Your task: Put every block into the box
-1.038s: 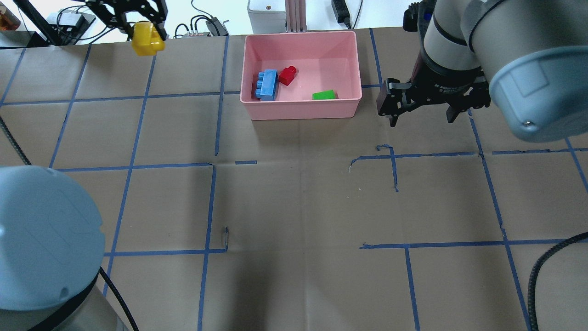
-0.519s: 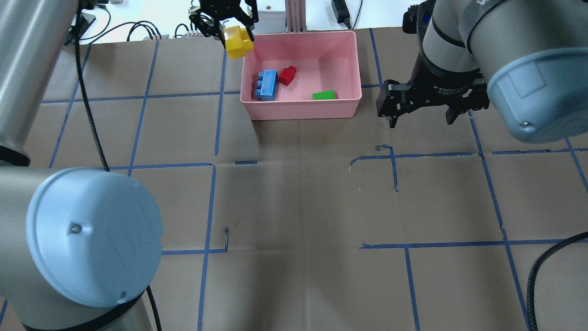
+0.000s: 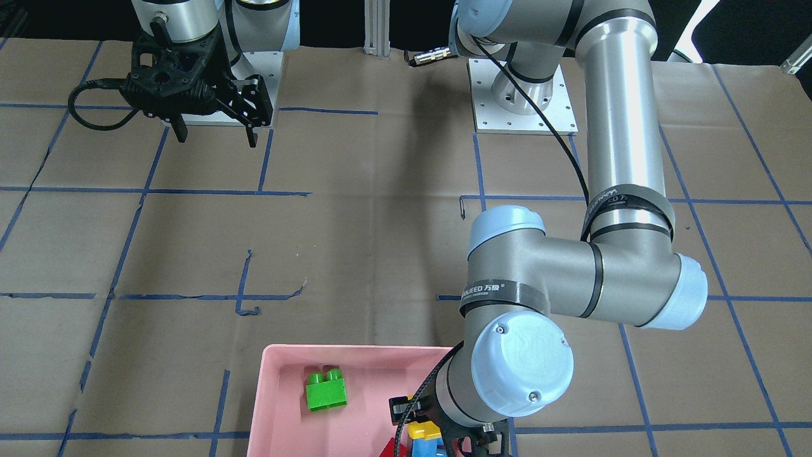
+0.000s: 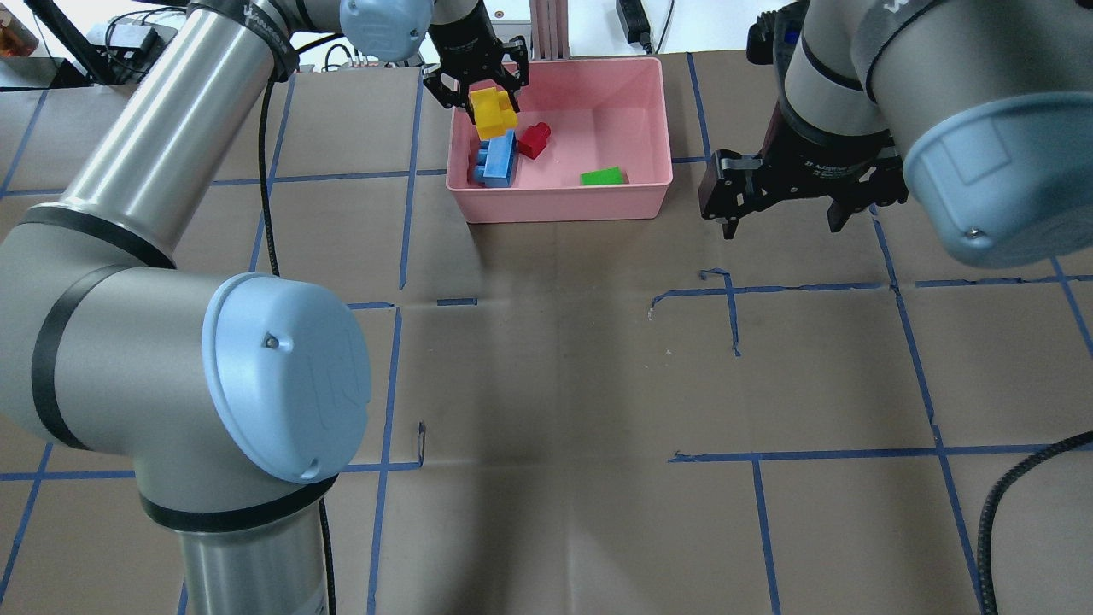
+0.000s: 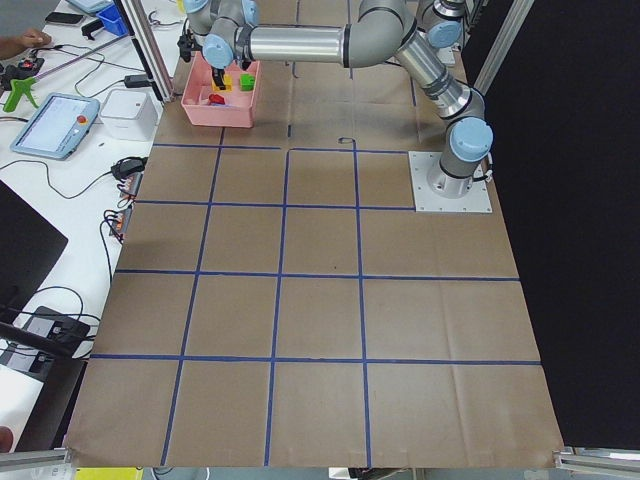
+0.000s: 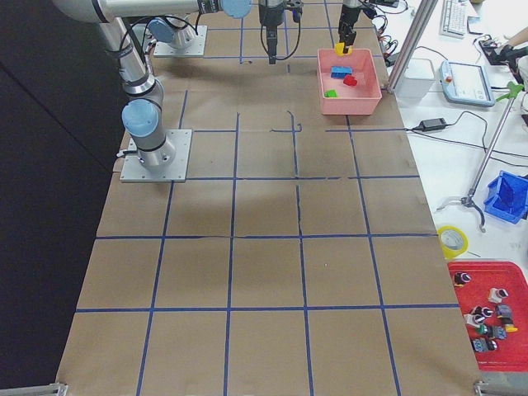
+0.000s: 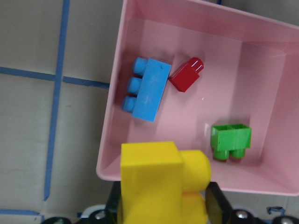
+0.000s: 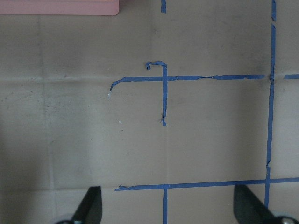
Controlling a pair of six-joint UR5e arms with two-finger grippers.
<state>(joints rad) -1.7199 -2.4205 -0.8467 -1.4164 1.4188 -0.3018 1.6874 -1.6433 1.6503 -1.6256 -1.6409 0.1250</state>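
Observation:
The pink box [image 4: 649,128] stands at the table's far middle. In it lie the blue block [image 4: 498,160], the red block [image 4: 535,139] and the green block [image 4: 603,177]. My left gripper [image 4: 482,92] is shut on the yellow block [image 4: 493,120] and holds it over the box's left end, above the blue block. The left wrist view shows the yellow block [image 7: 161,184] over the box [image 7: 261,93], with the blue [image 7: 146,89], red [image 7: 187,76] and green [image 7: 230,140] blocks below. My right gripper [image 4: 781,213] is open and empty, right of the box.
Brown paper with blue tape lines [image 4: 734,316] covers the table. Cables and small devices [image 4: 376,47] lie beyond its far edge. In the front-facing view my left arm's wrist [image 3: 520,368] hangs over the box's corner [image 3: 273,381].
My left gripper has carried the yellow block rightward, from beyond the table's far left to over the box's left end. The right arm has not moved.

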